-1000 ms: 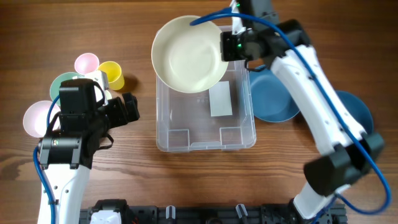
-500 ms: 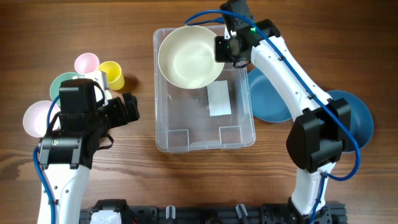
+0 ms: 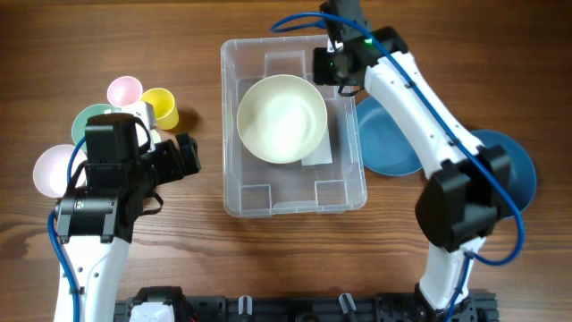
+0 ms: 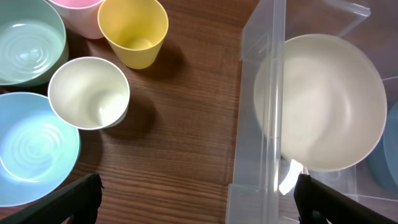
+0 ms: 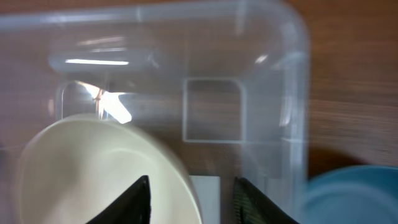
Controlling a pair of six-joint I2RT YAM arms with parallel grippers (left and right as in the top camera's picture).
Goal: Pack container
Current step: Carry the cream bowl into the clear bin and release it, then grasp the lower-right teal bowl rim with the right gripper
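Observation:
The clear plastic container point(image 3: 231, 170) stands mid-table, its white label point(image 3: 319, 156) partly covered. A cream bowl point(image 3: 281, 118) lies inside it, toward the far end. My right gripper point(image 3: 332, 67) is at the container's far right corner, just past the bowl's rim, open and empty. In the right wrist view its fingers point(image 5: 191, 202) are spread, with the bowl point(image 5: 93, 168) at the left and the container wall point(image 5: 298, 93) ahead. My left gripper point(image 3: 183, 156) is open and empty left of the container. Its wrist view shows the fingers point(image 4: 196, 202), the container wall point(image 4: 261, 124) and the bowl point(image 4: 323, 99).
Left of the container stand a yellow cup point(image 3: 159, 105), a pink cup point(image 3: 124, 90), a white cup point(image 4: 89, 93), a green bowl point(image 4: 25, 43) and a pale bowl point(image 3: 54, 168). Two blue bowls point(image 3: 389, 134) point(image 3: 509, 170) lie to the right of the container.
My right gripper carried the cream bowl from above the container's far left corner down into it and let go. The bowl now lies inside. The left arm has not moved.

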